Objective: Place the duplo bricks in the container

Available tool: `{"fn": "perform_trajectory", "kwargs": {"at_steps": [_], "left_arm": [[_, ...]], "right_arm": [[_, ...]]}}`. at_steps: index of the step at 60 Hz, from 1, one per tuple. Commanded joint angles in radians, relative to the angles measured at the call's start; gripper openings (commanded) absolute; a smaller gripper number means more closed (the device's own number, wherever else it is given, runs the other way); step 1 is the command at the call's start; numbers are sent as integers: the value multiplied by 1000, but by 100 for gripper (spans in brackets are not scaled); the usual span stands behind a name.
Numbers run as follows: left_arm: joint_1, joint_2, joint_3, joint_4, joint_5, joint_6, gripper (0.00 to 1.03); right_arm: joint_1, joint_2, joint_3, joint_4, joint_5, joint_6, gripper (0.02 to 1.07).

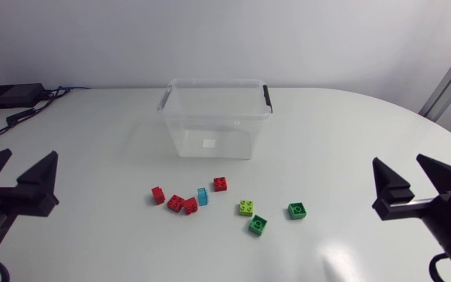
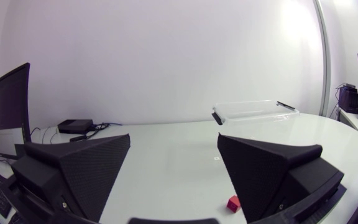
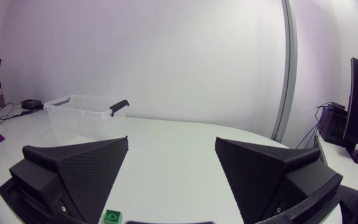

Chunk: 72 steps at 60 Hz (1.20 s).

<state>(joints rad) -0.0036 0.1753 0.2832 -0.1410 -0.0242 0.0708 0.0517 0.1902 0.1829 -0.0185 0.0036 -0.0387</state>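
White table (image 1: 343,149), plain pale wall (image 1: 288,39)

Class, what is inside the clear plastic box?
The box looks empty; only a small pale patch shows through its clear wall. The bricks lie on the table in front of it. Nothing seems hidden.

We see a clear container (image 1: 214,129) with black handles (image 1: 268,97) on our white table (image 1: 351,141). Near it lie four red bricks (image 1: 175,203), a light blue brick (image 1: 203,196), a lime brick (image 1: 247,207) and two darker green bricks (image 1: 297,210). Our left gripper (image 1: 30,157) and right gripper (image 1: 398,159) are matte black, finely dotted.
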Motion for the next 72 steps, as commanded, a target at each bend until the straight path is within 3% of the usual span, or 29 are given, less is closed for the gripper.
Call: {"fn": "perform_trajectory", "kwargs": {"at_steps": [1, 14, 27, 30, 32, 41, 50, 56, 63, 72], "left_arm": [[-7, 162, 125, -46, 6, -43, 99], [-67, 601, 378, -213, 15, -62, 94], [-82, 954, 517, -282, 158, 0, 94], [-90, 1037, 556, -296, 168, 107, 94], [-111, 1127, 596, -335, 170, 254, 94], [-116, 1345, 657, -434, 267, 509, 95], [-159, 1478, 648, -411, 277, 659, 95], [-162, 1526, 651, -391, 308, 748, 95], [-170, 1567, 659, -359, 326, 797, 95], [-191, 1621, 669, -305, 328, 817, 93]], "right_arm": [[10, 107, 82, -1, 3, 46, 103], [65, 347, 224, -66, 3, 77, 103], [88, 500, 291, -146, -14, 97, 103], [88, 529, 299, -164, -25, 97, 103], [83, 561, 311, -181, -31, 105, 103], [7, 664, 356, -233, -134, 125, 103], [-33, 821, 441, -367, -278, 148, 103], [-24, 920, 517, -515, -277, 92, 103], [-23, 965, 518, -526, -333, -92, 103], [16, 1022, 538, -518, -307, -109, 103]]}}
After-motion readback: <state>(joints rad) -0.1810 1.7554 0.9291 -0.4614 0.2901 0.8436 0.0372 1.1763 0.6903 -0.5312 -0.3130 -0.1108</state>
